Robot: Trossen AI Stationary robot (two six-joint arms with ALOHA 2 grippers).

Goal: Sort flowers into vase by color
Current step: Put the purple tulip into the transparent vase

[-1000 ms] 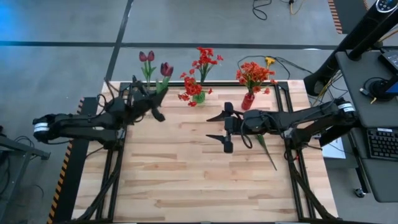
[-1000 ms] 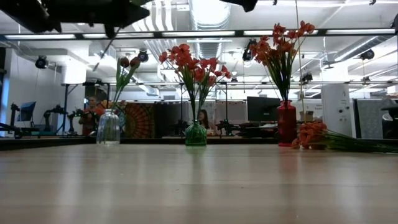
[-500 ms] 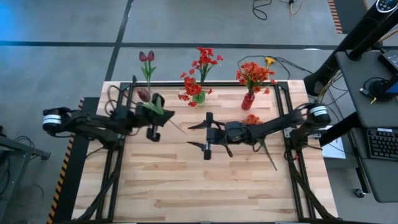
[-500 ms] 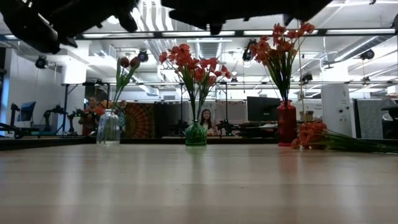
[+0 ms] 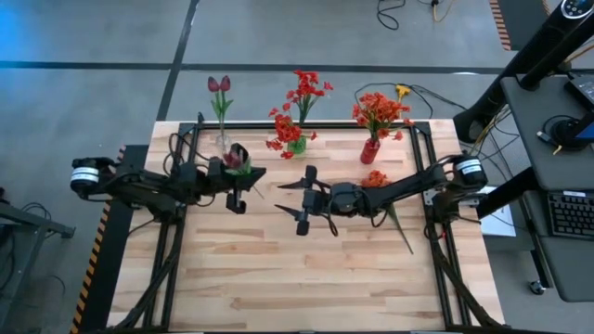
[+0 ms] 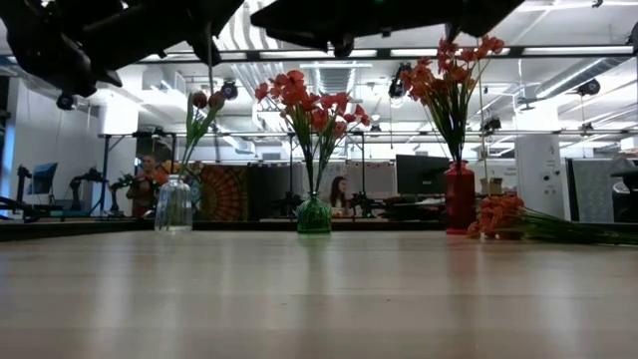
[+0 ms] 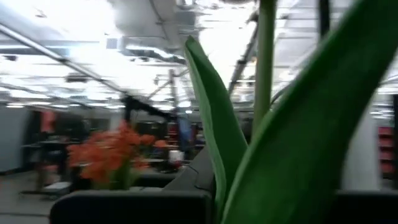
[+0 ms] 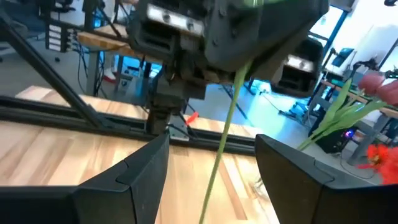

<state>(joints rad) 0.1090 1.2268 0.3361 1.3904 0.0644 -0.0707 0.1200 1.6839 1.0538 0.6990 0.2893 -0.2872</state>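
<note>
We see the left gripper clamped on a maroon tulip, holding it above the table toward its far left part. The right gripper spreads its fingers wide on either side of the tulip's green stem, not touching it. Three vases line the far edge: clear, green, red. Loose orange flowers lie near the right edge. An open workshop sits behind.

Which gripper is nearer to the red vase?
The right gripper. It hangs over mid-table, diagonally in front of the red vase; the left gripper, holding a maroon tulip, is farther left.
</note>
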